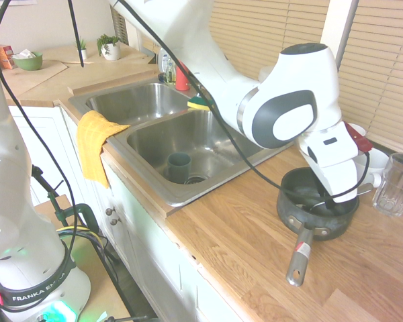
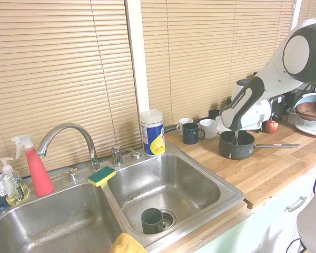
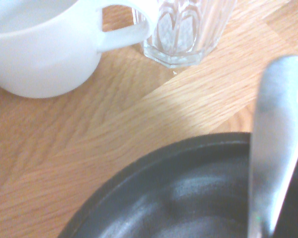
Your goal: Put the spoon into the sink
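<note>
From the saucepan (image 1: 318,228), you have the sink (image 1: 176,199) to its side, across the surface (image 1: 238,231). The tool (image 2: 235,141) reaches into the saucepan; how far it is open, or if it holds something, I cannot tell. The spoon (image 3: 274,148) leans over the saucepan's rim: probably light, stiff, slippery. Better you grip its handle flat, mid-length.
</note>
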{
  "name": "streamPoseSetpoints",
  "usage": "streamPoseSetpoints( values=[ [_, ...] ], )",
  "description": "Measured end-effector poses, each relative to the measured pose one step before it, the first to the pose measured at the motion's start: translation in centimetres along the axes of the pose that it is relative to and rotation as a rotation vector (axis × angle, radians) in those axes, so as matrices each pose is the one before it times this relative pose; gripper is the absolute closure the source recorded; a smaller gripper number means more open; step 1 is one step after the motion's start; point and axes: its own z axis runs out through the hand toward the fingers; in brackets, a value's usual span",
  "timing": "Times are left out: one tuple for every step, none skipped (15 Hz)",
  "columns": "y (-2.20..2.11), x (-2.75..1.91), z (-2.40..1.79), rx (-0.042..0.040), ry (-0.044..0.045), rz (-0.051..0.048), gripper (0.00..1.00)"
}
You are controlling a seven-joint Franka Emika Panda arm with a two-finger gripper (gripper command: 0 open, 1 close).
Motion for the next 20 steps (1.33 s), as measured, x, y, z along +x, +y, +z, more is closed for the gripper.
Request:
streamPoseSetpoints(
  values=[
    [-0.016,-0.088,0.094,-0.00111,-0.00190,0.00042,1.00],
    [0.019,-0.040,0.099,-0.00136,-0.00154,0.00132,1.00],
    [0.020,-0.025,0.083,-0.00123,-0.00118,0.00113,1.00],
    [0.053,0.007,0.085,-0.00139,-0.00134,0.00267,1.00],
    [0.076,0.038,0.079,-0.00135,-0.00114,0.00314,1.00],
    [0.035,0.023,0.040,-0.00025,-0.00124,0.00231,1.00],
    [0.029,0.020,0.014,0.00025,-0.00137,0.00205,1.00],
    [0.018,0.021,0.004,0.00025,-0.00065,0.00066,1.00],
    [0.008,0.015,0.000,0.00043,-0.00002,0.00023,1.00],
    [0.026,0.048,-0.001,0.00083,0.00058,0.00156,1.00],
    [0.044,0.061,0.001,0.00206,0.00134,0.00184,1.00],
    [0.067,0.099,-0.007,0.00540,0.00359,0.00194,1.00],
    [0.050,0.124,-0.027,0.00611,0.00419,0.00164,1.00],
    [0.021,0.111,-0.093,0.00558,0.00341,0.00138,1.00],
    [0.003,0.087,-0.300,0.01379,0.00600,0.00184,1.00],
    [0.134,0.021,-0.540,0.01579,0.00485,0.00229,1.00],
    [0.216,-0.054,-0.825,0.01585,0.00347,0.00086,1.00],
    [0.156,-0.102,-1.167,0.01949,0.00603,-0.00566,1.00],
    [0.066,-0.143,-1.516,0.02422,0.00809,-0.00922,1.00],
    [-0.064,-0.140,-1.800,0.02706,0.00969,-0.01150,1.00]
  ],
)
